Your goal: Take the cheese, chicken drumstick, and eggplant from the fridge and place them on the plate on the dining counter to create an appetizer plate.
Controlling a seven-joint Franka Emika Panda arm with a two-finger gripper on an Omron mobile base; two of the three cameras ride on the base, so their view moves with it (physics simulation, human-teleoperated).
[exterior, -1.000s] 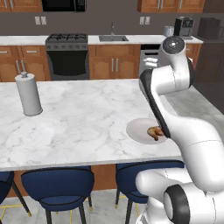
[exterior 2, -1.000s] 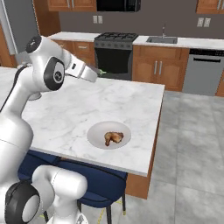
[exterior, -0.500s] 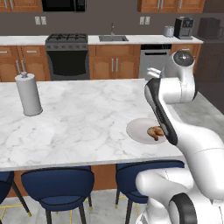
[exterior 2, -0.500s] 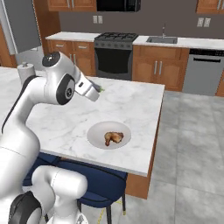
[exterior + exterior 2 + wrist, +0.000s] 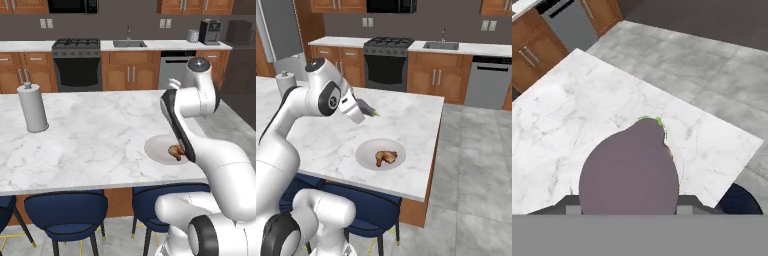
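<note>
Holding the eggplant (image 5: 629, 172), my tool (image 5: 367, 110) hangs above the marble tabletop (image 5: 331, 135), up and to the stove side of the plate (image 5: 363, 155). From the right base view I see the dark purple lump with its small green cap poking out past the end of the hand, clear of the stone and not touching the plate. In the hand view the eggplant covers the lower middle, its green tip pointing away from me; the fingers show on either side of it, so I read the tool as clamped on it from the way it hangs in the air, though I cannot see the pads themselves.

On the plate lies the chicken drumstick (image 5: 385, 157), glossy brown, resting a little off the plate's middle toward the right end of the tabletop. In the left base view the drumstick (image 5: 176, 152) is half covered by my own forearm, and the plate (image 5: 155, 148) shows to the left of it.

Away from the plate, toward the far left end of the tabletop, a paper towel roll (image 5: 33, 107) stands upright. Blue stools (image 5: 66, 210) are tucked under the near edge, below the plate. Behind the tabletop, well apart from the plate, run the stove (image 5: 77, 62) and the sink (image 5: 129, 44).
</note>
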